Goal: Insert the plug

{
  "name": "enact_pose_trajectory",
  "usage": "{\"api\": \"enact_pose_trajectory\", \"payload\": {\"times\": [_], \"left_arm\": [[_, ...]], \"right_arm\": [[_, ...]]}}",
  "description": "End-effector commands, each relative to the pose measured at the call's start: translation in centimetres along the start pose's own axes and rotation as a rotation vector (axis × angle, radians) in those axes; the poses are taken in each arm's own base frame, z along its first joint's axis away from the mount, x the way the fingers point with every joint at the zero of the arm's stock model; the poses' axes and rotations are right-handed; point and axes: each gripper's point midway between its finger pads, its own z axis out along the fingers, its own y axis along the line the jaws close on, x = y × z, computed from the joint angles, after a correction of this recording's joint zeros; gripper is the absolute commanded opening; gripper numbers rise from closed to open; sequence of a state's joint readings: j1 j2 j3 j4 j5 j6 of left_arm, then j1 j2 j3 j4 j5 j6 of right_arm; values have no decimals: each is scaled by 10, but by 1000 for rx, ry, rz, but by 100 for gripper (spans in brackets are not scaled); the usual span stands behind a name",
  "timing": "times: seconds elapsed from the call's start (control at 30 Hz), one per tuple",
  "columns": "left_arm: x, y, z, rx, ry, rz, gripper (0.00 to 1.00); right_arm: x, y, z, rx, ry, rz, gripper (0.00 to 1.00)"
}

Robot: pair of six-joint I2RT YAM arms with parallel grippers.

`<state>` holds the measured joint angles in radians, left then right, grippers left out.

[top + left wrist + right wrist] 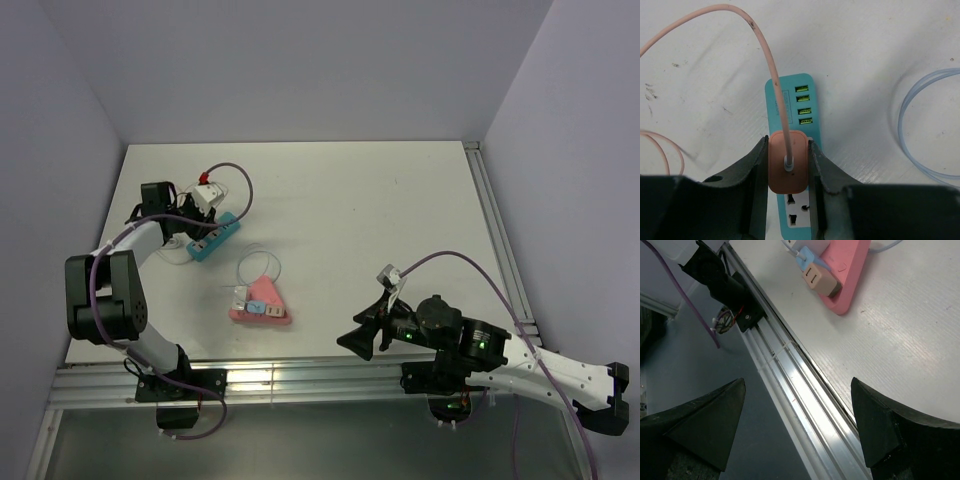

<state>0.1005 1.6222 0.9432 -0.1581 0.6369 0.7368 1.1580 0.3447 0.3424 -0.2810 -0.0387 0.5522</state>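
The left end effector (787, 142) is clenched on a salmon-pink rounded plastic plug (787, 165), one dark finger on each of its side walls. The plug sits over a teal plastic power strip (789, 107). In the left wrist view the strip's long axis runs from 12 to 6 o'clock, with four yellow-green USB ports at the 12 o'clock end. The plug's back faces the camera, and its thin pink cable (771, 65) arcs away toward 11 o'clock. Its prongs are hidden beneath it, so I cannot tell whether they are seated. The fingers cut off the strip's 6 o'clock end.

From above, the strip lies at 10 o'clock on the white surface (400, 220). The right end effector (797, 385) is released, with nothing between its fingers, at 5 o'clock over the near edge.
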Motion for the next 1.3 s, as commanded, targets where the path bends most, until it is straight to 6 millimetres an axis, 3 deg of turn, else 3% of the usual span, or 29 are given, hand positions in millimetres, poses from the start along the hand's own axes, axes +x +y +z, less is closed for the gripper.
{"api": "enact_pose_trajectory", "payload": {"times": [0.0,0.37,0.53,0.77,0.87,0.97,1.0,1.03,1.1,1.17,1.23,1.27], "left_arm": [[113,-56,-20,67,377,-270,0],[138,-68,-35,32,466,-268,0],[146,-75,-32,60,486,-292,0],[127,-68,-23,70,413,-312,0],[122,-60,-27,23,384,-280,5],[104,-54,-29,4,313,-263,31],[102,-53,-30,7,307,-266,46],[97,-49,-31,-4,298,-267,51],[90,-45,-34,-11,285,-260,78],[78,-39,-37,-29,256,-251,85],[68,-34,-39,-40,228,-241,99],[61,-30,-42,-57,211,-230,99]], "right_arm": [[-19,13,-5,-33,-48,-18,92],[-23,15,-6,-42,-63,-29,92],[-22,15,-7,-55,-69,-31,92],[-21,17,-7,-67,-68,-36,92],[-20,16,-7,-64,-66,-34,92],[-20,16,-8,-67,-71,-33,92],[-21,17,-8,-70,-75,-35,92],[-22,17,-9,-72,-79,-35,92],[-22,17,-9,-69,-77,-32,92],[-21,16,-8,-65,-78,-29,92],[-21,16,-9,-66,-79,-28,92],[-22,16,-9,-66,-83,-27,92]]}}
